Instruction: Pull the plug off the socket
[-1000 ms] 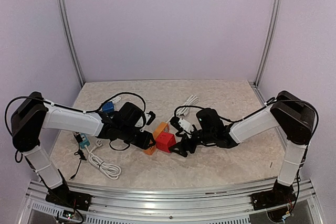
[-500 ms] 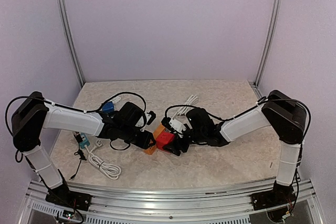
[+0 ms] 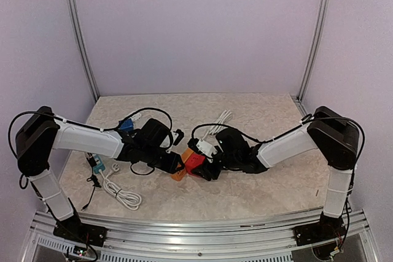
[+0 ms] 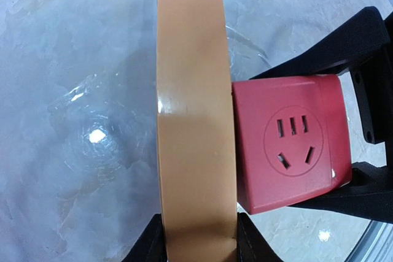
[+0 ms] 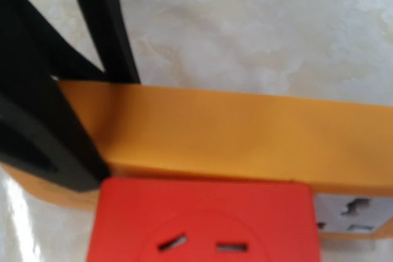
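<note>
Lying nearest the arm bases, on the left of the surface (image 3: pixel 264 200), a loose white cable (image 3: pixel 120 193) sits well apart from the work, near a small teal item (image 3: pixel 98 165). Beyond it, at mid-surface, the two arms meet nose to nose. The left pincer (image 3: pixel 174 162) is narrowed tight onto the orange socket strip (image 4: pixel 193 121), clamping its broad faces so that the strip stands on edge. I judge this to be an anchor, giving the other arm something fixed to pull against. The red plug (image 4: pixel 288 145) is seated in that strip's face, flush against it, on the side toward the right arm. The right pincer (image 3: pixel 206 170), spread to span the wide block, has its jaws set against the plug's two opposite flanks; how firmly it presses I cannot tell. With both grips opposed along one line, a straight pull away from the strip looks like the next need, since a skewed pull could jam the pins. Farther back lie a small blue item (image 3: pixel 126 125) and a white lead (image 3: pixel 222 118)
</note>
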`<state>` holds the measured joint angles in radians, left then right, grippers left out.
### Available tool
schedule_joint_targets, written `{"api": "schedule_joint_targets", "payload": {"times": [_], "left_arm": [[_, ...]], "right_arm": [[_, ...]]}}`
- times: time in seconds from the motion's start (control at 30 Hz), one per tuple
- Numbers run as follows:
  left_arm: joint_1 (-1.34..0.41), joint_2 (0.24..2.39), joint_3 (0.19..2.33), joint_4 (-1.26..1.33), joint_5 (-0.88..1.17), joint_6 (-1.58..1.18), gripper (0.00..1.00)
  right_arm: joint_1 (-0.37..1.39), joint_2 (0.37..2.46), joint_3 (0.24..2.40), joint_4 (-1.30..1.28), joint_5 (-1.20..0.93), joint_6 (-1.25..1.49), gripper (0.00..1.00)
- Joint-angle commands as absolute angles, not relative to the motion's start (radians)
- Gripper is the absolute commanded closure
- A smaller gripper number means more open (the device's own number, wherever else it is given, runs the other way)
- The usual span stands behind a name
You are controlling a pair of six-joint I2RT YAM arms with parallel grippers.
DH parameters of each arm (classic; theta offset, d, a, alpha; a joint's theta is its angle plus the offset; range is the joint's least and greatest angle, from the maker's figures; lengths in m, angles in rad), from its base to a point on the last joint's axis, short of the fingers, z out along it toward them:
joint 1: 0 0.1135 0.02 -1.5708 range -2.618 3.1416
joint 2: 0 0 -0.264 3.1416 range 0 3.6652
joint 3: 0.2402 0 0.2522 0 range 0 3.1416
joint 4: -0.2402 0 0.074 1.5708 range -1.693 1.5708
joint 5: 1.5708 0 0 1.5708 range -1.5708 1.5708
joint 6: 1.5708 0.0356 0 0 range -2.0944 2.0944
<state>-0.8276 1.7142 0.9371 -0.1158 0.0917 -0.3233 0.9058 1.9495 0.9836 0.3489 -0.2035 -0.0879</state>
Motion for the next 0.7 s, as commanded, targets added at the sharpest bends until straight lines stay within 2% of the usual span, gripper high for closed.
{"api": "schedule_joint_targets", "payload": {"times": [0.0,0.33,0.67], "left_arm": [[-0.798,1.776,0.940,-0.170,0.106,-0.332,0.79],[-0.738,1.814,0.953,-0.197,0.068,-0.383,0.82],[-0.776,1.877,1.034,-0.259,-0.040,-0.398,0.82]], "right_arm": [[0.907,1.863,0.902,0.330,-0.163,-0.085,0.63],[0.907,1.722,0.788,0.338,-0.167,-0.058,0.80],[0.960,1.733,0.839,0.282,-0.104,-0.006,0.85]]}}
